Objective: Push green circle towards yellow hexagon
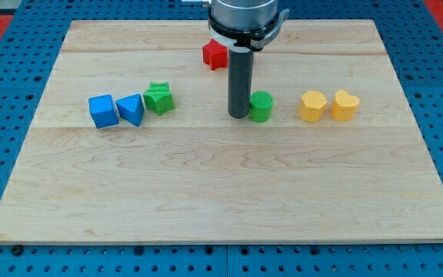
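Light wooden surface is lying on a blue perforated base that is showing on all sides; a red patch is showing at the view's top corners. Nothing more of the room is showing.

Left to right on the surface: blue cube and blue triangular block are sitting just beside each other, with the green star next, close to the triangular block's right. Red star is sitting nearer the view's top, partly hidden behind the arm.

Tip is resting on the surface, touching or just beside the green circle on its left side. No claw on this arm, only the rod, so apart or together cannot be told.

Green circle is standing upright near mid-surface, round axis vertical, so no heading is readable. Yellow hexagon is sitting to its right, a gap between them, roughly in line with tip and circle. Yellow heart is sitting just beside the hexagon, further right.
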Controlling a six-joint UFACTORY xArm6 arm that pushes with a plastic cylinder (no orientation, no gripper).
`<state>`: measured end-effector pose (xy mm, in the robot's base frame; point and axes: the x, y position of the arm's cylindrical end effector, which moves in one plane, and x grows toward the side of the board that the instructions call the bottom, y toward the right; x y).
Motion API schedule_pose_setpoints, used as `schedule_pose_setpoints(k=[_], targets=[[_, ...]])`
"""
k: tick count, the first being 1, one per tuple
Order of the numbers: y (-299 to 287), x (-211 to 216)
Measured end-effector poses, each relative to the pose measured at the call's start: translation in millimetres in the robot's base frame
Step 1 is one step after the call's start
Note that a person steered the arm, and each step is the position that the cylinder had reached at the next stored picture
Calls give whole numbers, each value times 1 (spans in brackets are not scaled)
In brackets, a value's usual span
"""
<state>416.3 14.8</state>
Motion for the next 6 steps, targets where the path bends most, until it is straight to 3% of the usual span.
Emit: schedule_pose_setpoints(k=[1,6], targets=[[-19,-6],[31,-18]])
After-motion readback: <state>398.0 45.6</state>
